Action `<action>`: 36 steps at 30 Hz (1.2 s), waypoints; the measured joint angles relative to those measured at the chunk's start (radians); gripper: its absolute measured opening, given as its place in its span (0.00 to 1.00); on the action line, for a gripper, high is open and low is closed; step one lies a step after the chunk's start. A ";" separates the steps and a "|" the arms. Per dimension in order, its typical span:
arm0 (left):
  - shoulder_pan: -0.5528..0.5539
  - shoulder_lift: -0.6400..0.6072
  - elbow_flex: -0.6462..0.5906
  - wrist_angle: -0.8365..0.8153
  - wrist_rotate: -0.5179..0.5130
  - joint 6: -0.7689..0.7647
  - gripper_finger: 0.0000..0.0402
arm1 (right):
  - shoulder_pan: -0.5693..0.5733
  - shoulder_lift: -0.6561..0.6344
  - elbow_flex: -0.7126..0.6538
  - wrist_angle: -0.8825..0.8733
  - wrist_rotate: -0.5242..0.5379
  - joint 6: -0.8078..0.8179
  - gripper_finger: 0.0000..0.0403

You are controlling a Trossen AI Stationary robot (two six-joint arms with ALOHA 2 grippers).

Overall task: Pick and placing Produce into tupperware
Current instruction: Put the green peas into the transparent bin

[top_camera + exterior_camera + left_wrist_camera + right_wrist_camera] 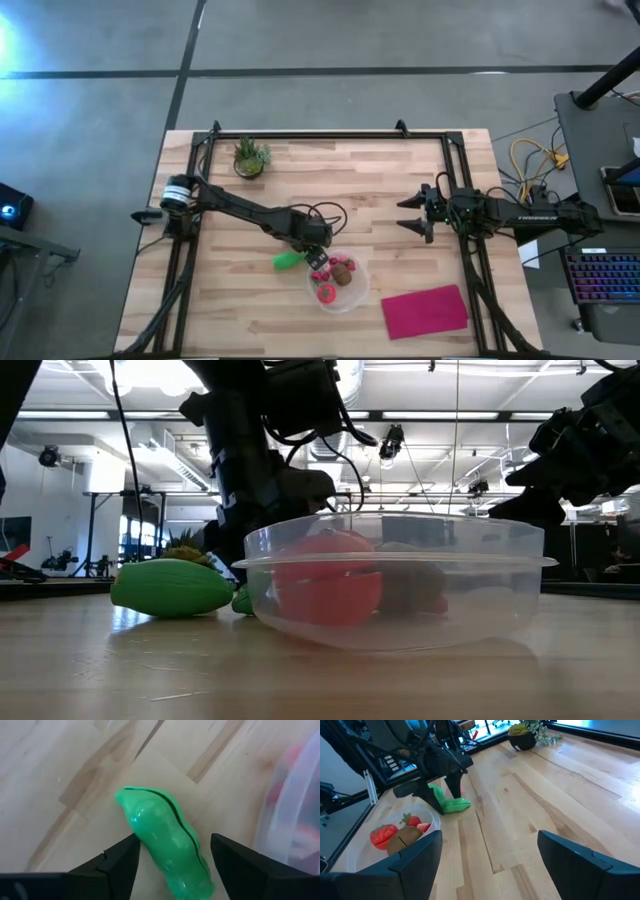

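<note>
Left end effector is down low at the desk, fingers spread wide on either side of the green pea pod, which lies flat on the wood just beside the clear round tupperware and is not gripped. Inside the tupperware sit a red piece, a brown oval and small pink bits. Right end effector waits well apart at the desk's right side, fingers wide with nothing between them.
</note>
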 joint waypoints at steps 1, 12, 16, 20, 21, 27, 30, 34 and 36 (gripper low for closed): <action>0.000 0.000 0.000 0.000 0.001 0.000 0.55 | 0.000 0.000 0.000 0.000 0.000 0.000 0.79; -0.001 -0.008 0.001 -0.001 0.000 0.001 0.30 | 0.000 0.000 0.000 0.000 0.000 0.000 0.80; 0.000 -0.026 0.008 0.000 -0.001 0.001 0.26 | 0.000 0.000 0.000 0.000 0.000 0.000 0.79; 0.002 -0.072 0.009 0.006 -0.004 0.001 0.27 | 0.000 0.000 0.000 0.000 0.000 0.000 0.79; 0.003 -0.085 0.010 0.006 -0.005 0.002 0.28 | 0.000 0.000 0.000 0.000 0.000 0.000 0.80; -0.013 -0.202 0.016 0.057 0.005 0.017 0.32 | 0.000 0.000 0.000 0.000 0.000 0.000 0.81; -0.040 -0.260 0.013 0.104 0.039 0.056 0.33 | 0.000 0.000 0.000 0.000 0.000 0.000 0.81; -0.071 -0.258 0.010 0.212 0.178 0.090 0.33 | 0.000 0.000 0.000 0.000 0.000 0.000 0.81; -0.088 -0.226 0.011 0.269 0.208 0.091 0.33 | 0.000 0.000 0.000 0.000 0.000 0.000 0.81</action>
